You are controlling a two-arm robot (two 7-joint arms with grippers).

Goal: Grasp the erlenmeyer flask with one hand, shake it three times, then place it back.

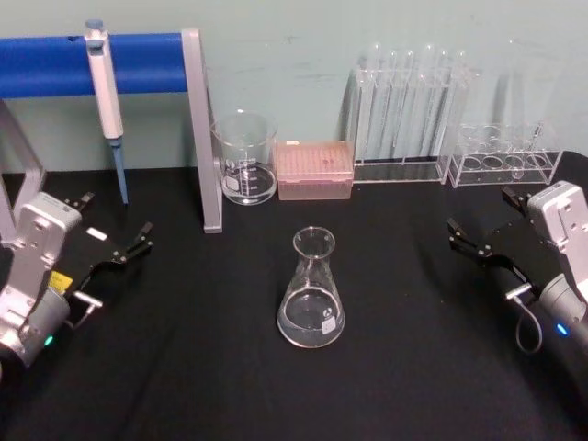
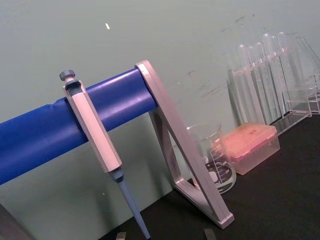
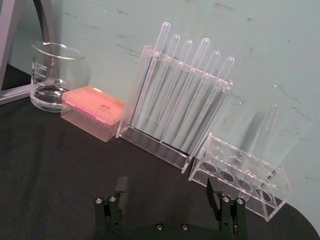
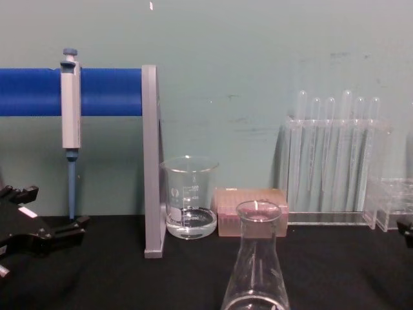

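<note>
Chest view: erlenmeyer flask (image 4: 257, 271), base cropped.

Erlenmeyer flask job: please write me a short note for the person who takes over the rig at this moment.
Left claw: open, at the left of the table, holding nothing.
Right claw: open, at the right, holding nothing.
Erlenmeyer flask: upright at the table's middle, between both claws, touched by neither; beaker stands behind it.
Done: no grasp is visible.
Left: grasp the flask with one claw, shake three times, set it back.
</note>
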